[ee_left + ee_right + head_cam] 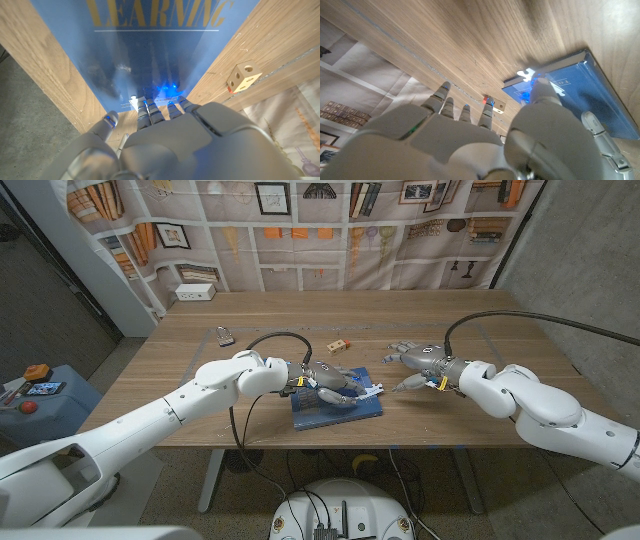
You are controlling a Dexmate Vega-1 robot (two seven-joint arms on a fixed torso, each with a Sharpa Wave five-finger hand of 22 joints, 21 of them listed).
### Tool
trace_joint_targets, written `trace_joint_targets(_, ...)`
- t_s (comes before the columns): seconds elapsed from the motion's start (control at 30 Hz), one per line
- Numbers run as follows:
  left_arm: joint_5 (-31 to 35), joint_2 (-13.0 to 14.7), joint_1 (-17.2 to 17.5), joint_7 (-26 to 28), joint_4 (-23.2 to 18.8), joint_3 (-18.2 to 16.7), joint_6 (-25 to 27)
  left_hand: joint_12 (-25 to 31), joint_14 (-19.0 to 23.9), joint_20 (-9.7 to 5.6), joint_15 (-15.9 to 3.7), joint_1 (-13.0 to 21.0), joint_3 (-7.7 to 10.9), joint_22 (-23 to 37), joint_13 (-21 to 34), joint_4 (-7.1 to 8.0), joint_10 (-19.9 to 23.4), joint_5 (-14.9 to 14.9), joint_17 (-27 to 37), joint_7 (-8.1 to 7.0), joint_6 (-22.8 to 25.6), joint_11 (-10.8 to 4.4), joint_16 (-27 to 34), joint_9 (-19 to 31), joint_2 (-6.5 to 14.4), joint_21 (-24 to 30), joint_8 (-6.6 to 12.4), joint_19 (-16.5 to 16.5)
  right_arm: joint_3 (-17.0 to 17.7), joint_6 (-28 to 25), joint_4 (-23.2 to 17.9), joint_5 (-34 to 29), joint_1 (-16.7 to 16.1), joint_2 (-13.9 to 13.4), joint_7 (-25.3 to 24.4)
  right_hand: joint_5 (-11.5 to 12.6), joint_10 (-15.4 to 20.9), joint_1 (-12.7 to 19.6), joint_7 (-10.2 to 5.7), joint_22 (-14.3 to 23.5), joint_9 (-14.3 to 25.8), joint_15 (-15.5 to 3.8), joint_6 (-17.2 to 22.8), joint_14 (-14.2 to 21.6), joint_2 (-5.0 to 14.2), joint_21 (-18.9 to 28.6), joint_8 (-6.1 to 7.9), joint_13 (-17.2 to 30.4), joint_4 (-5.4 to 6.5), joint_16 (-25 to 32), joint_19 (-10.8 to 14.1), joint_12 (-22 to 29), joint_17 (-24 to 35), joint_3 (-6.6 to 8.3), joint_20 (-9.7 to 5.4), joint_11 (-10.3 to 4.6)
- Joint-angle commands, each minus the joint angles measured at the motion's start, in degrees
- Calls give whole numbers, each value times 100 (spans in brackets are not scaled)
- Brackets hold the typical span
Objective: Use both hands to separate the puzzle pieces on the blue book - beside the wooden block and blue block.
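Even, moderate light falls on my desk [200,350] from above, with soft shadows under my arms. The room's left edge is dim. Glare streaks the blue book [150,55] in my left wrist view. My right hand [470,145] looms blurred, close to its lens.

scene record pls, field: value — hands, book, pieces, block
left hand: over the blue book, fingers down on the cover
right hand: above the table right of the book, fingers spread, holding nothing
puzzle piece: white, at the book's right edge
wooden block: on the table behind the book, apart from it
separation: cannot tell
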Motion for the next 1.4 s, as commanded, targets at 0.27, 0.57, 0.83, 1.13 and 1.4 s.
trace_joint_targets(0.27, 33, -38, 22, 42, 2, 37, 84, 27, 45, -386, -435, 62, 79, -6, 32, -3, 214, -19, 2, 96, 166, 135, 1, 30, 679, 5, 46, -577, -352, -510, -173, -924, 137, 523, 755, -17, -84, 223, -38, 19, 38, 73, 88, -50, -13, 22, 84, 10, -29, 42, 4, 25, 31, 112, 68, 10)
trace_joint_targets(0.57, 32, -34, 64, 57, -37, 37, 139, 27, 70, -385, -440, 63, 101, -6, 32, -4, 241, -21, 2, 98, 199, 137, 1, 31, 675, 6, 48, -552, -463, -427, -91, -1082, 168, 685, 865, -23, -84, 360, -71, 19, 50, 79, 219, -48, -29, 29, 154, 11, -45, 53, 12, 39, 35, 170, 73, 25)
trace_joint_targets(0.83, 48, 20, 131, 77, -123, 11, 189, 24, 82, -382, -439, 64, 120, -7, 32, -7, 256, -23, 2, 100, 226, 129, -3, 31, 671, 2, 48, -544, -554, -409, 5, -1237, 202, 831, 944, -29, -78, 425, -81, 18, 53, 83, 232, -44, -24, 30, 166, 11, -42, 61, 11, 47, 39, 202, 76, 20)
trace_joint_targets(1.13, 68, 41, 163, 121, -146, -3, 174, 21, 93, -374, -430, 70, 141, -7, 32, -17, 271, -26, -1, 101, 246, 133, -7, 31, 667, -2, 45, -537, -620, -458, 105, -1418, 235, 964, 1036, -47, -63, 440, -80, 18, 58, 81, 259, -32, -26, 32, 185, 11, -19, 74, 15, 56, 45, 207, 71, 28)
trace_joint_targets(1.4, 54, 85, 195, 111, -184, -34, 173, 16, 103, -381, -437, 76, 164, -8, 33, -26, 281, -28, -3, 106, 264, 138, -12, 31, 666, -1, 42, -515, -684, -445, 173, -1524, 288, 1079, 1091, -62, -48, 469, -75, 18, 66, 74, 330, -27, -7, 33, 224, 11, -4, 84, 17, 64, 51, 224, 71, 16)
